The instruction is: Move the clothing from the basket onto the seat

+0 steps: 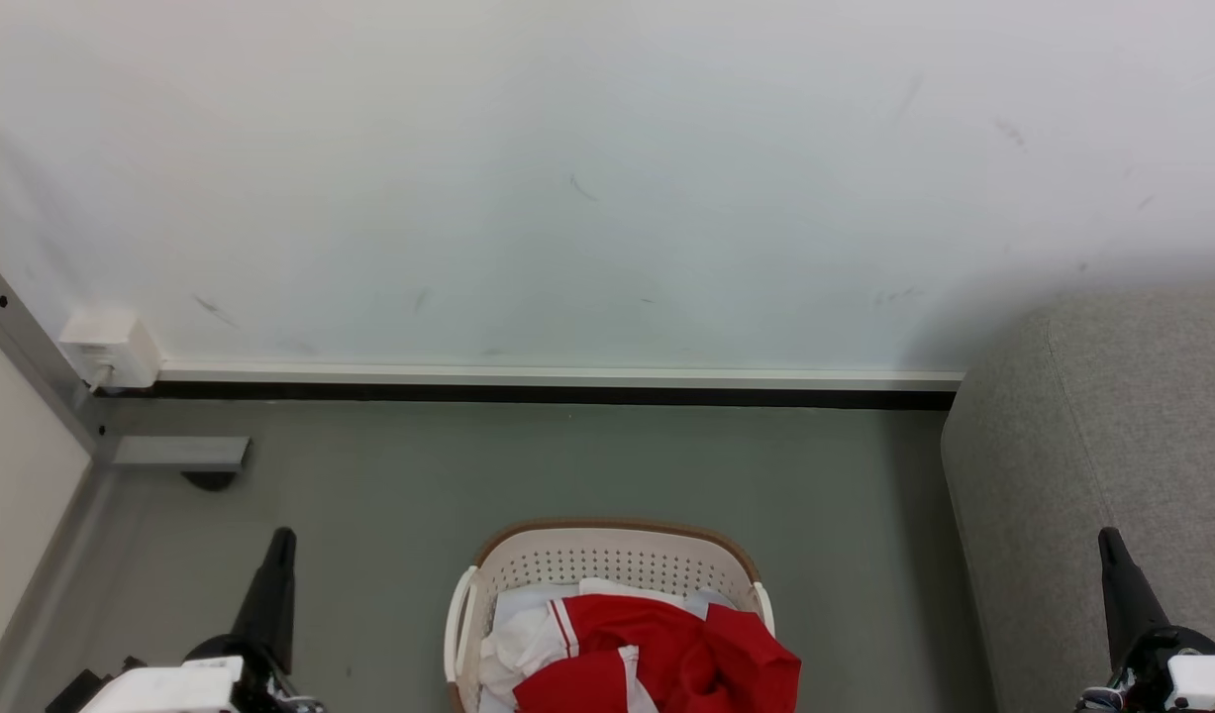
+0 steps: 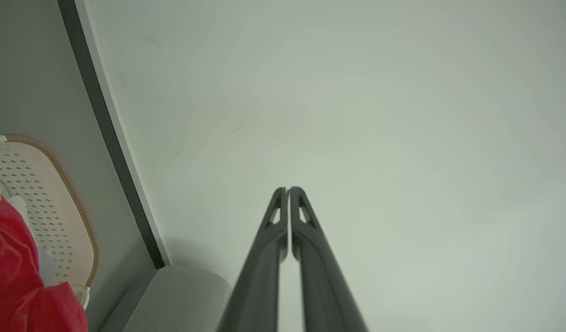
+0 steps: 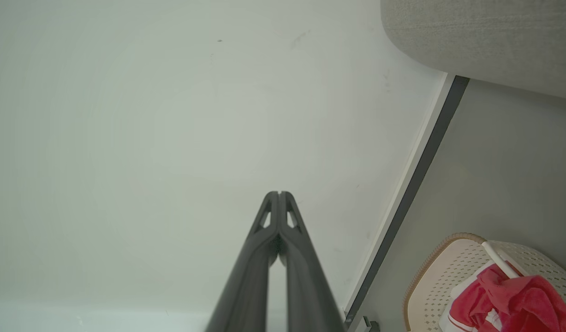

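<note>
head view: high, looking down at the basket (image 1: 617, 564) before the wall (image 1: 607, 178).
wrist views: beside the basket, facing that wall.
shared: basket, sofa (image 1: 1112, 446), wall.

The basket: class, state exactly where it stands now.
In the head view the basket stands on the grey floor at bottom centre, the sofa to its right, red clothing heaped inside.

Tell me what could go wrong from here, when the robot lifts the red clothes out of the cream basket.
The soft red garments with white trim lie tangled over a pale sheet in the cream perforated plastic basket; one grab may lift the sheet too.
The shut right gripper appears close to the light-grey fabric sofa and might brush it.
</note>
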Robot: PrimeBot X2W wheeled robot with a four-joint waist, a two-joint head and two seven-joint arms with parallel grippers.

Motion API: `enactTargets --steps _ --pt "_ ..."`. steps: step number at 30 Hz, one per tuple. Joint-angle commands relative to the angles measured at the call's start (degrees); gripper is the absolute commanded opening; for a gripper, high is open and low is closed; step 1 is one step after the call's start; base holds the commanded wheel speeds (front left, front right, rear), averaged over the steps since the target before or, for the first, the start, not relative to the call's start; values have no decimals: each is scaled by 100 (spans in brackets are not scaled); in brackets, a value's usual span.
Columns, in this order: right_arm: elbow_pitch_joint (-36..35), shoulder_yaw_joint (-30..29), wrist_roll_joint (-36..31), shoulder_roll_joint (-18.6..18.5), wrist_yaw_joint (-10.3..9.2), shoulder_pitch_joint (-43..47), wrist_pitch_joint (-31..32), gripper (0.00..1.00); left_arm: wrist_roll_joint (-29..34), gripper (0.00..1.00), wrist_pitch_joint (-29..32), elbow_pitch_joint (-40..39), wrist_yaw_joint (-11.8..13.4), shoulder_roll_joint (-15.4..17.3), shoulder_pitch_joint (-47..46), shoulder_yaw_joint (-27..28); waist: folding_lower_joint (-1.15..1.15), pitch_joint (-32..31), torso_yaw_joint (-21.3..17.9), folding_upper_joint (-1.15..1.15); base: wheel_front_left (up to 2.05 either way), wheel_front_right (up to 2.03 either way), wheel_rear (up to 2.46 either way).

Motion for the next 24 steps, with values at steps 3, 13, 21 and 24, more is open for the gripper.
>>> enactTargets --steps 3,13,21,24 --pt "-29 -18 12 2 -14 -75 10 0 -85 0 18 -23 -26 39 -40 6 0 0 0 0 0 0 0" --pt "-29 -18 12 2 -14 -75 10 0 -85 0 18 -23 -26 39 -40 6 0 0 0 0 0 0 0" --pt "57 17 -1 7 0 33 -5 100 3 100 -12 53 3 -17 35 -3 0 1 0 0 0 0 0" --pt "121 61 -7 36 0 119 -31 100 7 100 -45 133 18 -38 124 -17 0 3 1 0 0 0 0"
